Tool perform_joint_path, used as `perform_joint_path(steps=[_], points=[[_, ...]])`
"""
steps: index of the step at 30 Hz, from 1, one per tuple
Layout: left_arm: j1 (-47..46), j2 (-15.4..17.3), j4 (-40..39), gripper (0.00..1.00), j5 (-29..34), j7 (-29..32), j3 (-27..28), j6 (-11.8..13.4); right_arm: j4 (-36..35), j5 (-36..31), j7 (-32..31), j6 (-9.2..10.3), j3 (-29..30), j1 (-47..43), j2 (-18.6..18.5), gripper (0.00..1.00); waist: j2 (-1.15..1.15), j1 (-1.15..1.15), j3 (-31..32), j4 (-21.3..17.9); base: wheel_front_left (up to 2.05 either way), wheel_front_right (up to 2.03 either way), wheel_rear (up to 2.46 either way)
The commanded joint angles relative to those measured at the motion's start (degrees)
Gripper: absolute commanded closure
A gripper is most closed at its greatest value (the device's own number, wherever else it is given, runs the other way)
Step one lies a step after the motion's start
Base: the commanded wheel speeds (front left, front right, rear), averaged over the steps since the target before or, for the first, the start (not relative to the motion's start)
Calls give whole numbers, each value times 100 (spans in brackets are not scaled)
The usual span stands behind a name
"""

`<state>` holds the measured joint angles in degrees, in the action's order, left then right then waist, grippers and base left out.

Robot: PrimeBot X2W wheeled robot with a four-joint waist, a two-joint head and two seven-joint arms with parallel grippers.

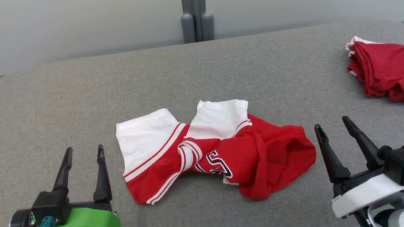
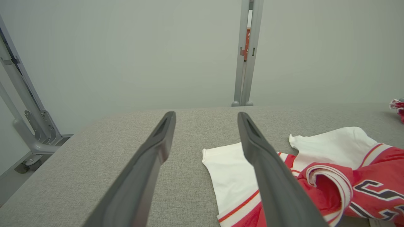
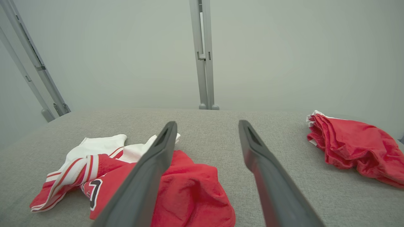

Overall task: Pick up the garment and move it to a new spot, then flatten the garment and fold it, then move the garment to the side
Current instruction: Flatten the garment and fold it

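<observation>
Tools at the lower corners of the frame, our left tool point(image 1: 85, 148) and right tool point(image 1: 331, 121), both stand open and empty. Between them we see the crumpled red-and-white garment point(image 1: 218, 151) lying mid-frame on the grey bench point(image 1: 81, 92); a red pile point(image 1: 389, 72) rests upper right.

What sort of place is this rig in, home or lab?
Probably a lab or test cell: a grey fabric-covered table, plain pale partition panels joined by a metal post behind it, and practice laundry laid out, a crumpled red-and-white jersey plus a folded red pile.
</observation>
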<state>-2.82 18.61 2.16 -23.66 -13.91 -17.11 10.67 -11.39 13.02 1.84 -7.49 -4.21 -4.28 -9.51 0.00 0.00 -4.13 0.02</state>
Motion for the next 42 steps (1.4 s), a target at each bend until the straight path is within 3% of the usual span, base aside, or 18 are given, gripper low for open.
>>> perform_joint_path(steps=[1,16,24,32,40,41,42], points=[[76,47,12,0,24,7,4,24,-14,8,-6,0,20,-20,17,0,0,0,1,-1,0,0,0],[-52,75,50,0,14,18,-93,-44,-39,-7,18,0,44,35,44,0,0,0,-51,-7,0,0,0],[-758,-12,17,0,22,659,-615,-503,-177,-50,18,0,60,196,68,0,0,0,-554,-49,0,0,0],[-1651,-340,681,0,-118,1762,-1300,-1034,-107,-55,128,0,-2,464,169,0,0,0,-1136,-301,0,0,0],[-1549,-379,1014,0,-453,2517,-1557,-1262,11,-29,231,0,37,526,230,0,0,0,-1265,-389,0,0,0],[-1520,-374,1038,50,-503,2632,-1577,-1273,20,-24,237,0,39,538,232,0,0,0,-1270,-385,0,0,0],[-1498,-362,1044,67,-535,2733,-1618,-1298,29,-20,241,0,47,554,233,0,0,0,-1273,-376,0,0,0]])
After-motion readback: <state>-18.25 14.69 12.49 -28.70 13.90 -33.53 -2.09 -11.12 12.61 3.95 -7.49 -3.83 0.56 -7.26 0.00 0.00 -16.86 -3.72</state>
